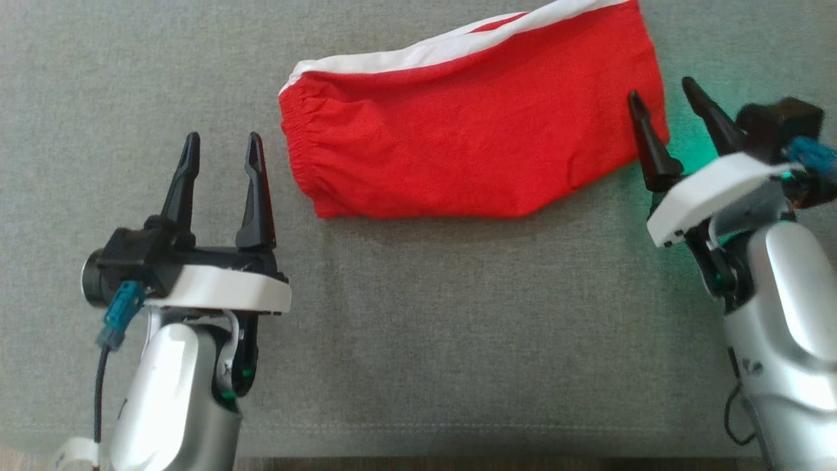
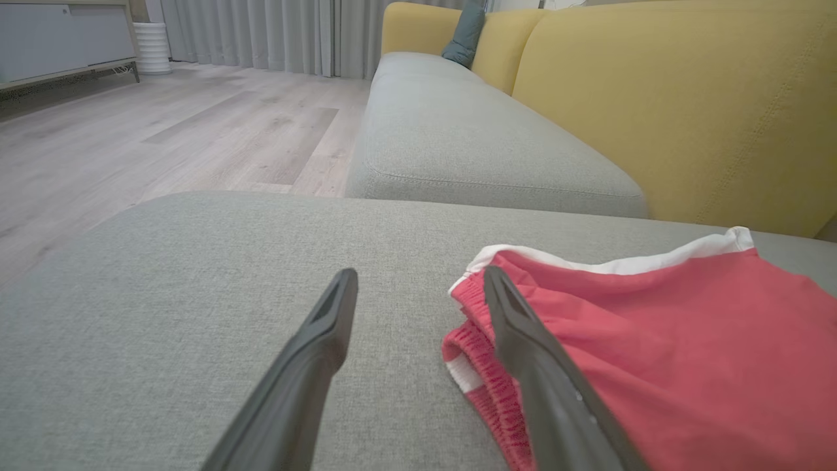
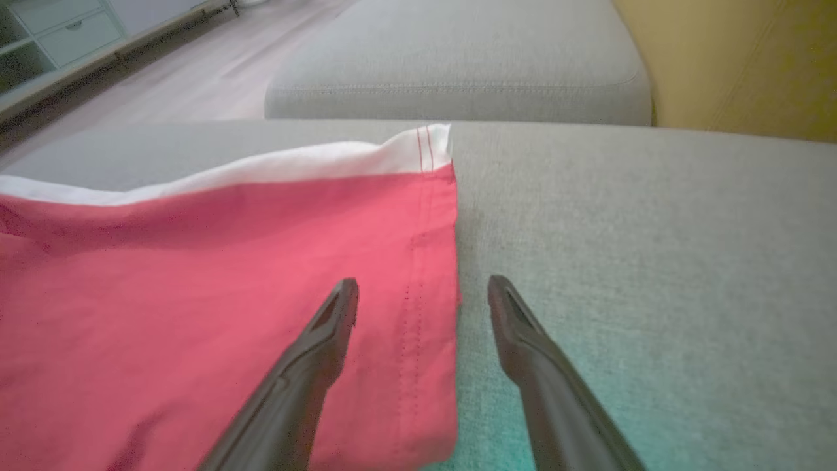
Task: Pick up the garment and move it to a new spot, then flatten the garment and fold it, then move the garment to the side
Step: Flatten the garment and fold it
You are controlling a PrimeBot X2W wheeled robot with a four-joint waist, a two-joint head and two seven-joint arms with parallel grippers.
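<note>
The garment (image 1: pixel 471 144), a pair of red shorts with a white stripe (image 1: pixel 458 46) along its far edge, lies on the grey cushion (image 1: pixel 458 314) toward the far side, a little right of centre. It lies flat and looks doubled over. At its left end the elastic waistband (image 2: pixel 484 379) shows stacked layers, so I judge the fold done and the last step, moving it to the side, in hand.

Both grippers are released, with their jaws spread wide and nothing between them. The left gripper (image 1: pixel 222 140) sits near and to the left of the waistband, apart from the cloth. The right gripper (image 1: pixel 660 89) is at the garment's right end. In its wrist view it straddles the stitched hem (image 3: pixel 431 261), one finger over red cloth and the other over bare cushion. I cannot tell whether it touches the fabric.

The next move probably calls for the left gripper to stay open, off the waistband, and the right one alone to close on the hem. The right one should pinch every layer so the fold does not fall open.
</note>
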